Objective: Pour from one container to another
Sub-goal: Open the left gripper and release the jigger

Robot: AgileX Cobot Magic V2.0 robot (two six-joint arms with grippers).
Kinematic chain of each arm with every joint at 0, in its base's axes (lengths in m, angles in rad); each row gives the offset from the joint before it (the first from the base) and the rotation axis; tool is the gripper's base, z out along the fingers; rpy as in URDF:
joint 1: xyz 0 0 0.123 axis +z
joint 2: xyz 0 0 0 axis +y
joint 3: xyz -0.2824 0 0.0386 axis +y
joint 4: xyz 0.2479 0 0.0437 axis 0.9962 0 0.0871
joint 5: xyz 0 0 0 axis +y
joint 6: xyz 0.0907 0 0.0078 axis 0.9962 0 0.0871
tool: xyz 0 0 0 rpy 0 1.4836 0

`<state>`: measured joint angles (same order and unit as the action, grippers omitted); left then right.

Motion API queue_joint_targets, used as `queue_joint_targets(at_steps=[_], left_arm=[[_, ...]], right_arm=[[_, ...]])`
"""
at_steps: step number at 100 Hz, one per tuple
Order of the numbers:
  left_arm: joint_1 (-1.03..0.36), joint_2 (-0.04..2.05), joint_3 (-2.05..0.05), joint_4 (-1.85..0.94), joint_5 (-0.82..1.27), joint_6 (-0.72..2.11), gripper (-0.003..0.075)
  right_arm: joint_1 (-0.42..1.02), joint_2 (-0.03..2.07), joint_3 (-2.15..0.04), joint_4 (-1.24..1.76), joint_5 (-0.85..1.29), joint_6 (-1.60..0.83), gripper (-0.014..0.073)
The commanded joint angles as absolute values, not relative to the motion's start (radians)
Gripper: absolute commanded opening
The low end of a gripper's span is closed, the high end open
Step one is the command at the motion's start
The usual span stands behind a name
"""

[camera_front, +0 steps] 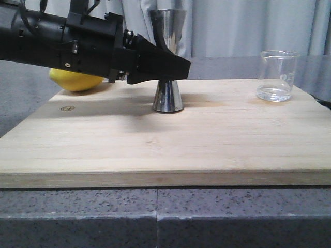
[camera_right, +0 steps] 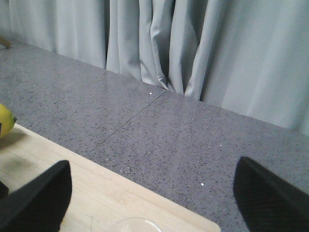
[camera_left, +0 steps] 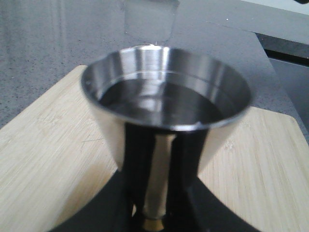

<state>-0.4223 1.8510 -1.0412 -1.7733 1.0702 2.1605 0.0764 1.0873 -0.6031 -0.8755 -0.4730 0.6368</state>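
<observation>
Two arms: the left jaws clamp the steel jigger at its waist, upright mid-board. Right jaws spread wide, empty, beaker rim just below between them near the board's edge.

left claw reaches in level, fingers closed; right claw spread wide, empty.

Left arm matte black, boxy, thin black cables; right fingers black, textured.
</observation>
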Motion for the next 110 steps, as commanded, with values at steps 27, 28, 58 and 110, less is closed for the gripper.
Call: queue_joint_targets(at_steps=[27, 28, 58, 110], left_arm=[[-0.431, 1.809, -1.068, -1.849, 1.138, 2.160, 0.0062], [-0.431, 1.809, -1.068, -1.847, 1.140, 2.160, 0.0062], [-0.431, 1.809, -1.068, -1.812, 1.205, 2.211, 0.0062], [-0.431, 1.809, -1.070, -1.852, 1.151, 2.278, 0.0062]], right_arm=[[0.070, 1.064, -0.629, -0.866, -0.514, 0.640, 0.0617], [0.070, 1.064, -0.629, -0.866, -0.514, 0.640, 0.0617], [0.070, 1.064, -0.629, -0.877, -0.514, 0.640, 0.0617], [0.070, 1.062, -0.629, -0.888, -0.521, 0.640, 0.0617]])
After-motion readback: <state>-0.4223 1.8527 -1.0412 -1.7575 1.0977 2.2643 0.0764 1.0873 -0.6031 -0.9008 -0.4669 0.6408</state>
